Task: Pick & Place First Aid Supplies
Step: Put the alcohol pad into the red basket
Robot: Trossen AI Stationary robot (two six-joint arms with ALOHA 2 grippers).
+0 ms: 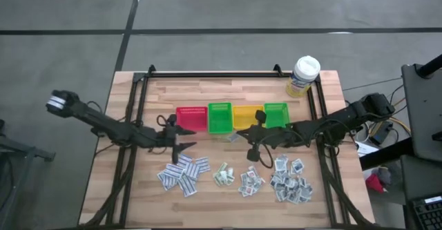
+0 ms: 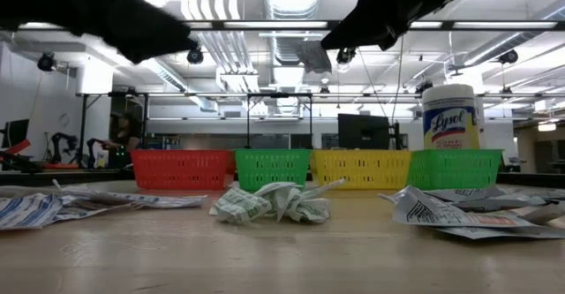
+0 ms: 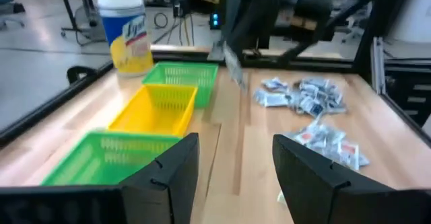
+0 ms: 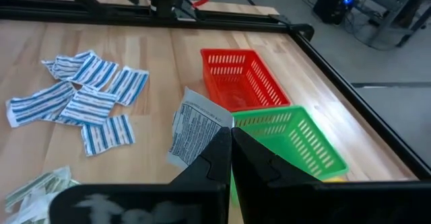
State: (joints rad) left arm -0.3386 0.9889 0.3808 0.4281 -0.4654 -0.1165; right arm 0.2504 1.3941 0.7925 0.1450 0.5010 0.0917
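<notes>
The first aid supplies lie in loose piles near the table's front edge: blue-striped packets, green-printed ones, and two more heaps. My right gripper is shut on one white packet with grey print, held in the air in front of the bins. My left gripper hovers open above the table in front of the red bin, with nothing between its fingers. My right gripper pinches the grey-printed packet by one edge between its two fingers. The fingers come from the table's right, slanting slightly down. The packet juts out past the fingertips, tilted and lifted clear of the table.
A row of small bins stands mid-table: red, green, yellow, green. A white-capped bottle with a yellow label stands at the far right corner. Black rails frame the table top.
</notes>
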